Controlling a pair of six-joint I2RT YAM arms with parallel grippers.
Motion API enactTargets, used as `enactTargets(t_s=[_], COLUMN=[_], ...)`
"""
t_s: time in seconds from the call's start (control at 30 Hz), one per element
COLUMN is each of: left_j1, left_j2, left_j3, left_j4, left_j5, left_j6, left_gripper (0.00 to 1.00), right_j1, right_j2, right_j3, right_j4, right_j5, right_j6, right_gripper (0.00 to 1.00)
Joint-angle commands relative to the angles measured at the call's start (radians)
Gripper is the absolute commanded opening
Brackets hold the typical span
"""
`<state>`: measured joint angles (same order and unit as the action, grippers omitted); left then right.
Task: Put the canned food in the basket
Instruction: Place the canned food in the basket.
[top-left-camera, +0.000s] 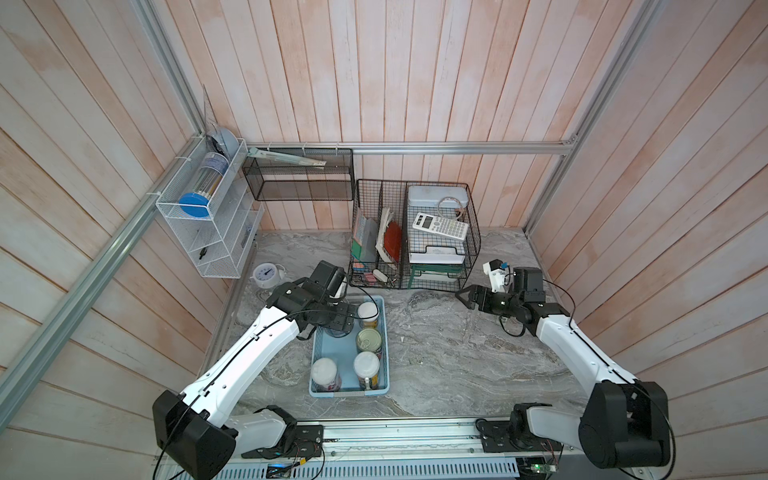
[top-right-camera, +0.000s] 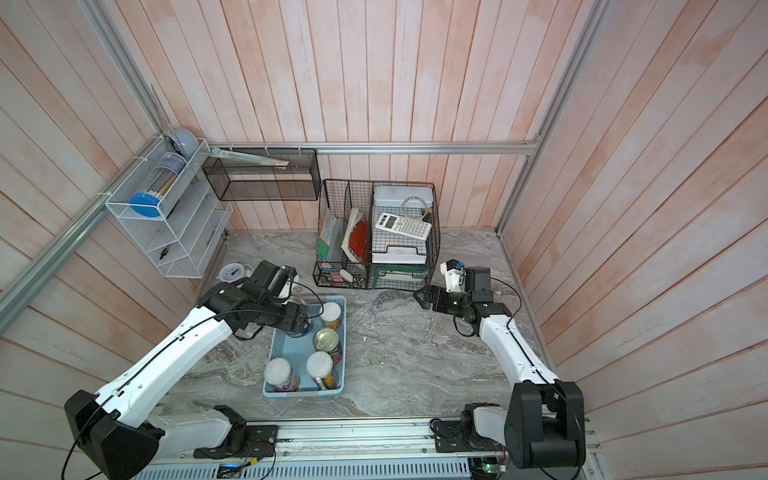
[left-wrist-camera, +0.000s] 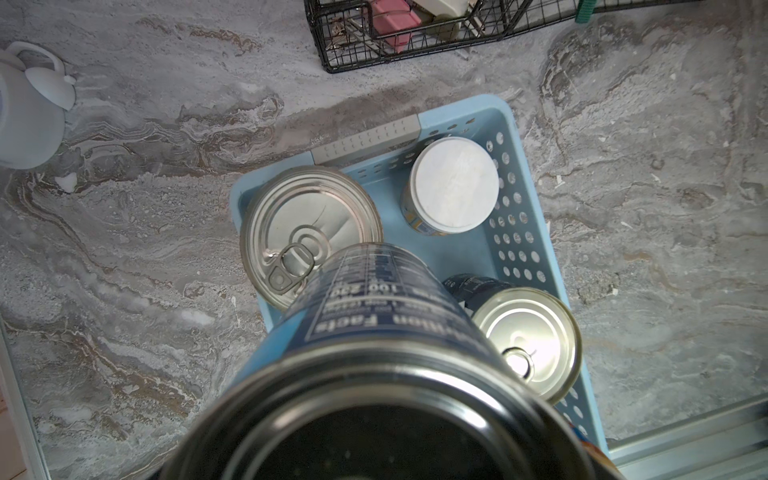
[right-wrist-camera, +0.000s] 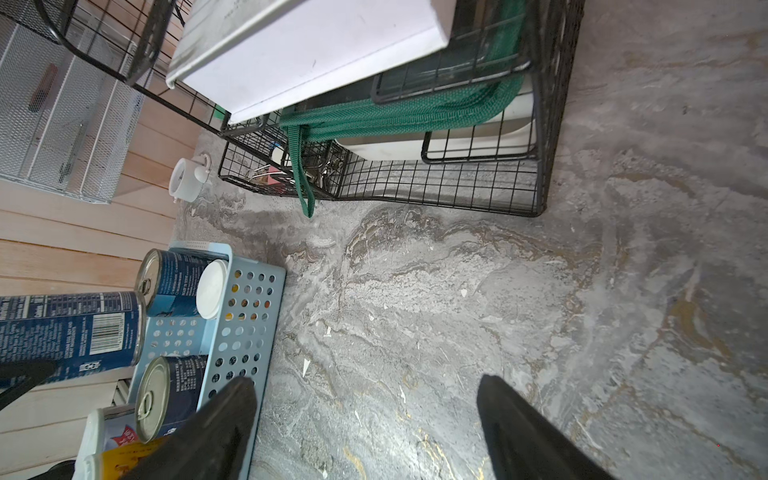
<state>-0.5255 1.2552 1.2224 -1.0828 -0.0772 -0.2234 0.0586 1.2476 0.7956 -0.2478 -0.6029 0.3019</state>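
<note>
Arm links (top-left-camera: 561, 345): glossy white shells, both sides of the frame.
Joints (top-left-camera: 623, 419): bulky black housings with rounded ends.
Cables (top-left-camera: 253, 337): thin, black, running along the white shells.
Right gripper (right-wrist-camera: 365, 379): black tapered fingers (right-wrist-camera: 511, 415).
Wrist mount (top-left-camera: 496, 278): white, possibly with a blue part.

Three metal cans (left-wrist-camera: 309, 232) (left-wrist-camera: 390, 307) (left-wrist-camera: 528, 336), three white-lidded jars (top-left-camera: 368, 309) (top-left-camera: 366, 365) (top-left-camera: 324, 371), one blue basket (top-left-camera: 349, 393), one calculator (top-left-camera: 440, 226), one small clock (top-left-camera: 266, 274)

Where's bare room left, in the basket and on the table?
Basket: one bare slot on its left side, between the corner can and the near white-lidded jar; its right side is full. Table: wide bare marble between basket and right tool, before the black wire organiser.
</note>
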Motion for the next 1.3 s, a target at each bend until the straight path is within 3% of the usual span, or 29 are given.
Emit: enactTargets(t_s=[0.0,0.33,1.27], left_j1=[0.006,0.006,0.004], left_j2=[-0.026,-0.030,-0.105], left_j3=[-0.020,-0.071,-0.038], left_j4=[0.080,0.090,-0.033], left_j5=[0.021,0.026,0.034], left_j6=[-0.026,-0.051,-0.104], left_gripper=[0.60,0.59,0.57], right_j1=[0.010,0.013,0.034], right_j2=[-0.004,0.008,0.013], right_j3=[-0.010,-0.006,-0.021], right_j4=[-0.015,-0.019,-0.013], right_j5=[0.005,0.004,0.018], right_j6=[-0.019,-0.026,-0.028], right_gripper=[0.90,0.90,0.90])
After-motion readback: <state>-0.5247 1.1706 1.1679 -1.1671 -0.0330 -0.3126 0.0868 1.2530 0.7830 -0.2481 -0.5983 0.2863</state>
